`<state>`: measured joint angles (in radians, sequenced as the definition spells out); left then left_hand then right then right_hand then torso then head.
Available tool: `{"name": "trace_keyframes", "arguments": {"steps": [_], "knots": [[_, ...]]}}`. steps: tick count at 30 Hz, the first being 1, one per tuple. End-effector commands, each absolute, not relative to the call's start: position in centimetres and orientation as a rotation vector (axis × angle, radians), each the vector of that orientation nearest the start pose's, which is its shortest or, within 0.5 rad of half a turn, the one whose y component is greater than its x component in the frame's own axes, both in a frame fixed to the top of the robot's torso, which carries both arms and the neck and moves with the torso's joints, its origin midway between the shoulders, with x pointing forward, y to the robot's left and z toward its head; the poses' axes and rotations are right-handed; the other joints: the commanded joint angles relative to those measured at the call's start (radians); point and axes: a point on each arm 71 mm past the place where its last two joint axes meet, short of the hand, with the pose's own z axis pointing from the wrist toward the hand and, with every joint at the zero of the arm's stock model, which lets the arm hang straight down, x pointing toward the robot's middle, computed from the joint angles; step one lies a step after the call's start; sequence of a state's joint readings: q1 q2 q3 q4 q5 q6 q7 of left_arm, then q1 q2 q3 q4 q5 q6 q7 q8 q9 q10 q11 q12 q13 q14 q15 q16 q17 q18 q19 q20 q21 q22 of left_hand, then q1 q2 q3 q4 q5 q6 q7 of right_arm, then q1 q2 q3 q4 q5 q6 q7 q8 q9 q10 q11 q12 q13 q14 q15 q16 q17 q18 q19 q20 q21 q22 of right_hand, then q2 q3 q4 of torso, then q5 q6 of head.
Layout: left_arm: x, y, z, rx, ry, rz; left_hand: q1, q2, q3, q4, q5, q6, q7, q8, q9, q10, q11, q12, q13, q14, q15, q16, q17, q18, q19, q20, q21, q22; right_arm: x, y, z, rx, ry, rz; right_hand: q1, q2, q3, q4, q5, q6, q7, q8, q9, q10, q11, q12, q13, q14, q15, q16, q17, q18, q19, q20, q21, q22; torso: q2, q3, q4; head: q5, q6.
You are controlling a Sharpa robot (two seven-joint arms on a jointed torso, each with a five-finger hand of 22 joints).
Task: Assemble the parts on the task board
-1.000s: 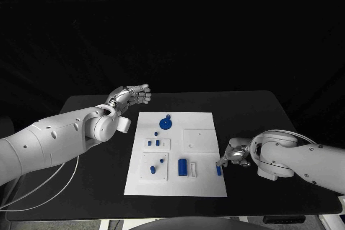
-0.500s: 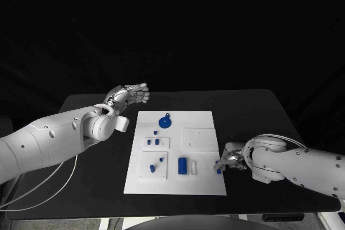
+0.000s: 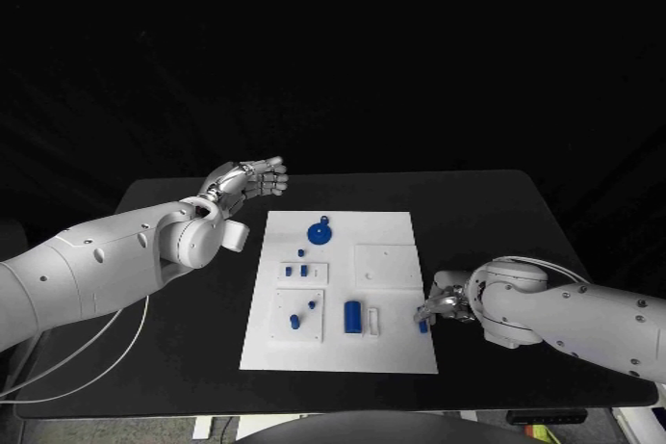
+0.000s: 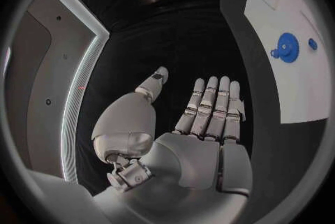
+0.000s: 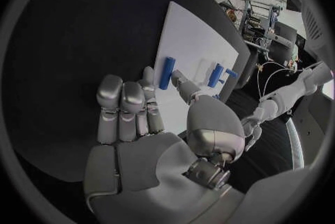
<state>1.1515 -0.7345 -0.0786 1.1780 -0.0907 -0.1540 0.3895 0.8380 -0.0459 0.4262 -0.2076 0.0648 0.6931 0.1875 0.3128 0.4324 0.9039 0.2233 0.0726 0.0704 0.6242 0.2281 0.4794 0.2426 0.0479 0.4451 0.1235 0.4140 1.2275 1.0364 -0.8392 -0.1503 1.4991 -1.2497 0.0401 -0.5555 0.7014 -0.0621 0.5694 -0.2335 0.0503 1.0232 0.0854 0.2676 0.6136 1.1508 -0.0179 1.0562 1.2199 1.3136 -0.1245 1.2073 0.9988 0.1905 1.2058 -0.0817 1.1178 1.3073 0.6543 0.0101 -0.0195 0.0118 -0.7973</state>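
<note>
The white task board (image 3: 392, 348) lies in the middle of the black table. On it are a blue disc with a knob (image 3: 320, 235), small blue pegs (image 3: 295, 271), a blue block (image 3: 354, 316) and a short blue bar (image 3: 422, 325) at its right edge. My right hand (image 3: 445, 304) is low at that edge. In the right wrist view the blue bar (image 5: 167, 72) lies between a fingertip (image 5: 148, 74) and the thumb (image 5: 183, 81); a firm pinch is not plain. My left hand (image 3: 250, 181) hovers left of centre over the far side of the table, fingers straight and holding nothing.
In the left wrist view the task board (image 4: 293, 84) with the blue disc (image 4: 286, 46) sits well off from my left hand (image 4: 206, 118). Black table (image 3: 514, 222) lies bare right of the board. A white cable (image 3: 84, 352) hangs under my left arm.
My right arm has slid a little left, bringing the hand's fingers closer onto the blue bar at the board's edge. The left hand has hardly moved.
</note>
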Motion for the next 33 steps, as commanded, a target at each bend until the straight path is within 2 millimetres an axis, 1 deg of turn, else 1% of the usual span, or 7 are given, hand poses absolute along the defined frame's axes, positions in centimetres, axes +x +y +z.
{"name": "trace_keyframes", "arguments": {"steps": [1,5,10,15,21,24,33], "knots": [[52.8,25.1,-23.5,-1.072,1.498,-1.427,-0.004,-0.003,0.000,0.005,-0.005,-0.007,0.031,-0.005,-0.001,-0.009,0.000,-0.005,-0.001,-0.006,-0.002,-0.003,0.001,0.011,0.006,0.001,-0.007,0.001,41.5,-23.4,-33.8,0.085,2.441,0.159,0.019,0.020,0.026,-0.002,-0.001,0.004,0.004,-0.006,-0.004,0.005,-0.004,0.001,0.001,-0.002,-0.003,-0.005,-0.001,0.071,0.000,0.000,-0.004,0.011,0.000,0.0009,-0.0002,0.002,0.000],[52.8,25.2,-23.5,-1.073,1.498,-1.425,-0.004,-0.003,0.000,0.005,-0.005,-0.007,0.031,-0.005,-0.001,-0.010,0.000,-0.005,-0.001,-0.006,-0.002,-0.003,0.001,0.011,0.006,0.001,-0.007,0.001,41.5,-23.5,-33.8,0.084,2.443,0.156,0.062,0.014,0.088,0.002,-0.001,0.008,0.004,-0.006,-0.003,0.008,-0.003,0.000,0.001,0.000,-0.002,-0.005,-0.001,0.071,0.003,0.004,-0.003,0.011,0.000,0.0008,-0.0007,0.001,-0.002],[52.8,25.2,-23.5,-1.073,1.498,-1.424,-0.004,-0.003,0.000,0.005,-0.005,-0.007,0.031,-0.005,-0.001,-0.010,0.000,-0.005,-0.001,-0.006,-0.002,-0.003,0.002,0.011,0.006,0.001,-0.007,0.001,41.5,-23.6,-33.8,0.083,2.441,0.151,0.110,0.022,0.164,-0.004,-0.001,0.012,0.004,-0.005,-0.003,0.011,-0.003,-0.001,0.001,0.001,-0.001,-0.005,-0.002,0.071,0.004,0.008,-0.002,0.013,-0.001,0.0004,-0.0007,0.001,-0.003],[52.8,25.2,-23.5,-1.074,1.498,-1.423,-0.003,-0.003,0.001,0.005,-0.005,-0.007,0.031,-0.005,-0.001,-0.010,0.000,-0.005,-0.001,-0.006,-0.002,-0.003,0.002,0.011,0.006,0.001,-0.007,0.001,41.5,-23.8,-33.8,0.090,2.436,0.150,0.136,0.034,0.208,-0.021,0.004,0.016,0.005,-0.005,-0.003,0.013,-0.002,-0.001,0.001,0.002,0.001,-0.005,-0.003,0.071,0.005,0.013,0.001,0.015,0.000,0.0005,-0.0005,0.001,-0.004],[52.8,25.2,-23.5,-1.074,1.497,-1.421,-0.003,-0.003,0.001,0.005,-0.005,-0.008,0.031,-0.005,-0.001,-0.010,0.000,-0.005,-0.001,-0.006,-0.002,-0.003,0.002,0.011,0.006,0.001,-0.007,0.001,41.5,-24.3,-33.7,0.156,2.429,0.178,0.133,0.041,0.226,-0.023,0.004,0.023,0.005,-0.004,-0.004,0.017,-0.002,-0.001,0.001,0.004,0.002,-0.004,-0.003,0.071,0.006,0.019,0.003,0.016,-0.001,0.0004,-0.0003,0.001,-0.003],[52.8,25.2,-23.5,-1.073,1.497,-1.423,-0.003,-0.003,0.001,0.006,-0.005,-0.008,0.031,-0.005,-0.001,-0.010,0.000,-0.005,-0.001,-0.006,-0.002,-0.004,0.002,0.011,0.007,0.001,-0.008,0.002,41.2,-24.7,-33.6,0.263,2.442,0.221,0.102,0.020,0.211,-0.009,-0.001,0.029,0.005,-0.003,-0.005,0.020,-0.002,-0.001,0.001,0.005,0.002,-0.003,-0.002,0.071,0.010,0.025,0.006,0.016,-0.001,0.0001,-0.0006,0.002,-0.002],[52.9,25.2,-23.6,-1.073,1.499,-1.423,-0.004,-0.002,0.001,0.006,-0.005,-0.008,0.032,-0.005,-0.001,-0.010,0.000,-0.005,-0.001,-0.006,-0.002,-0.004,0.002,0.011,0.007,0.001,-0.008,0.002,41.9,-24.8,-31.5,0.386,2.426,0.332,0.061,0.004,0.179,0.016,-0.001,0.037,0.000,0.001,-0.002,0.030,-0.008,0.003,0.003,0.003,-0.003,-0.002,-0.001,0.071,0.013,0.026,0.009,0.015,-0.001,-0.0007,-0.0008,0.006,0.003]]}}
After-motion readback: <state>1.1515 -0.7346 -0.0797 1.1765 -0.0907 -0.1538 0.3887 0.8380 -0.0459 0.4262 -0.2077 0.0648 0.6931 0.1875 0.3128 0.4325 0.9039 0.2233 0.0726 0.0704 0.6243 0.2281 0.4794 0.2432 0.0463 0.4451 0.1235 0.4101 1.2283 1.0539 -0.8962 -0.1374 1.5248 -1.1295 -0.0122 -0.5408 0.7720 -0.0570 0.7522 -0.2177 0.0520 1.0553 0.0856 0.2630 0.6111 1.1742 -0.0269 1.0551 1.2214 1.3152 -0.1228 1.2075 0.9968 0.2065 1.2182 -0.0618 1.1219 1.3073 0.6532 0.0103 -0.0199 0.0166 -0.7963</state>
